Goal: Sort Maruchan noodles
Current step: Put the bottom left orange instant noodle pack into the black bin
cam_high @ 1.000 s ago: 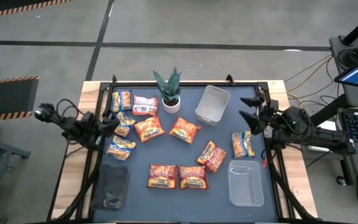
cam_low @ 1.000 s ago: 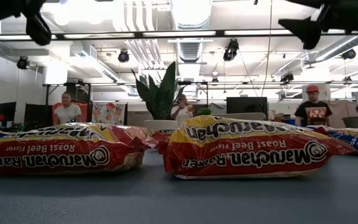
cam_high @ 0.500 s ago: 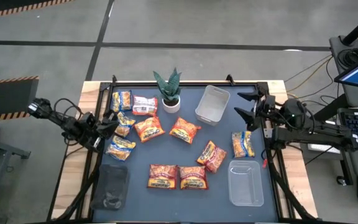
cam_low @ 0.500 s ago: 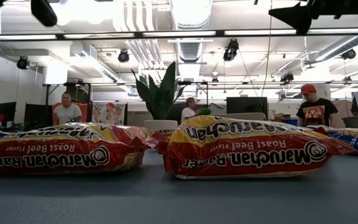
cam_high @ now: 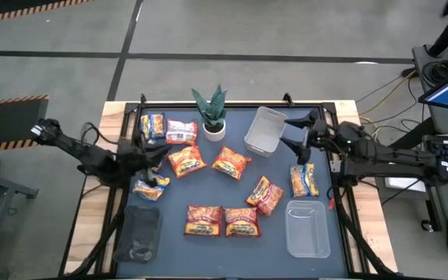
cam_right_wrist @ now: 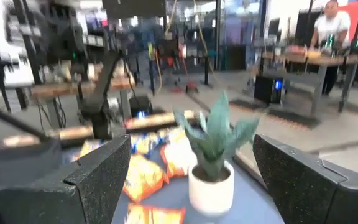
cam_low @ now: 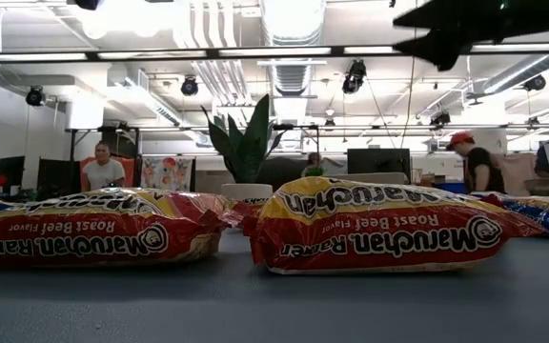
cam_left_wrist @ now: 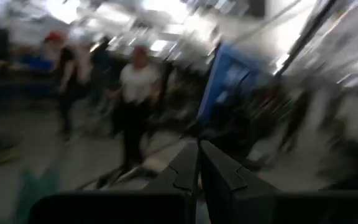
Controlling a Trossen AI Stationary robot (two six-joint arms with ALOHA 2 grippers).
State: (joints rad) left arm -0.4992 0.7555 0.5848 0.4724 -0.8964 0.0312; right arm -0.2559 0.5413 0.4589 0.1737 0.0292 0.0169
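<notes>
Over the counter's left edge, the left gripper hung with fingers pressed together. Maruchan noodles lay scattered mid-counter, none held. Rightward, the right gripper hovered, fingers spread, beside the grey bin; a careless descent could clip it or the plant.
</notes>
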